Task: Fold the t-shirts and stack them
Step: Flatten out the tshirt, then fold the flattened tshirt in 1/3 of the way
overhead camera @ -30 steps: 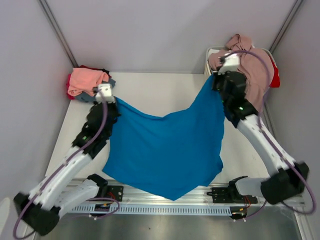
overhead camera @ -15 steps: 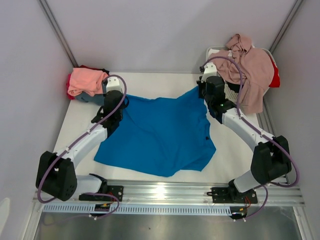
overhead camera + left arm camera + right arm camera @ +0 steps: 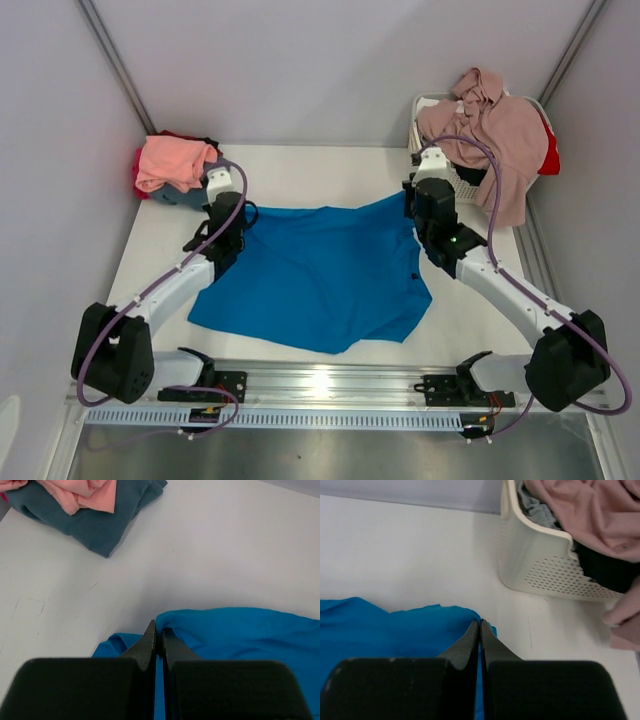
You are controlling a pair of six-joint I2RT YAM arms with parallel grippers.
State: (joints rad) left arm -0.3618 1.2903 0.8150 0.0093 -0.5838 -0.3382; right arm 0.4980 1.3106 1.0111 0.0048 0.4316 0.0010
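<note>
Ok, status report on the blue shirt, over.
Both jaws shut on the blue t-shirt, far corners. Shirt spread on table. Folded stack and basket apart from it.

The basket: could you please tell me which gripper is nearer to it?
Right. The right gripper pinches the blue shirt's corner just left of the basket; the left gripper pinches the opposite corner across the table, beside the shirt pile.

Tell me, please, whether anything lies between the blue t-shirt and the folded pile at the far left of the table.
Nothing visible does: only bare table separates the blue t-shirt from the folded pile, and the left gripper holds its corner.
</note>
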